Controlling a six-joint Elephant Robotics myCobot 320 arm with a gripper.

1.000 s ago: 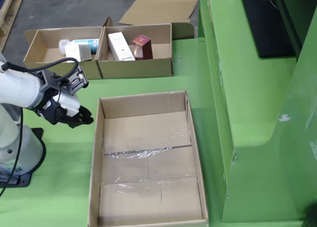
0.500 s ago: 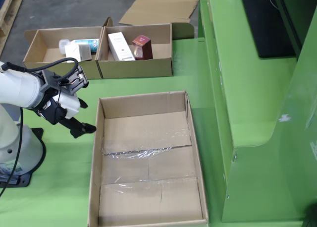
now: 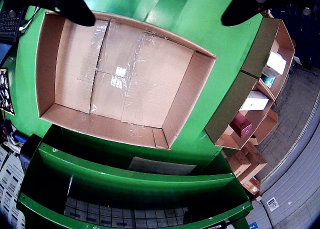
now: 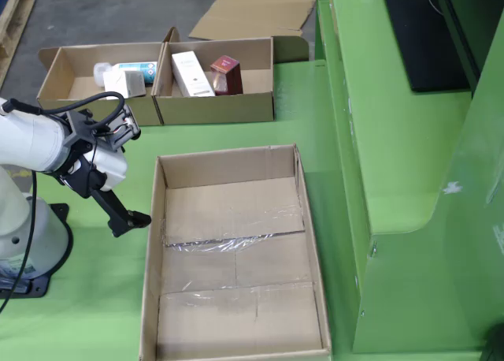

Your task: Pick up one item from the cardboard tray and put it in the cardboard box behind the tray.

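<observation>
Two cardboard trays, side by side, sit on green table beyond large cardboard box in fixed overhead view. Trays hold white carton and dark red box in right one, white items in left. Large box empty, tape across floor. Gripper hangs left of large box; fingers spread, nothing between them.

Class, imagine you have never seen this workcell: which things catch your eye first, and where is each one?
The big empty cardboard box fills the middle of the green table in the side view. Beyond it stand two cardboard trays holding a white carton and a dark red box. At left, the white arm's black gripper hangs beside the box, carrying nothing.
</observation>
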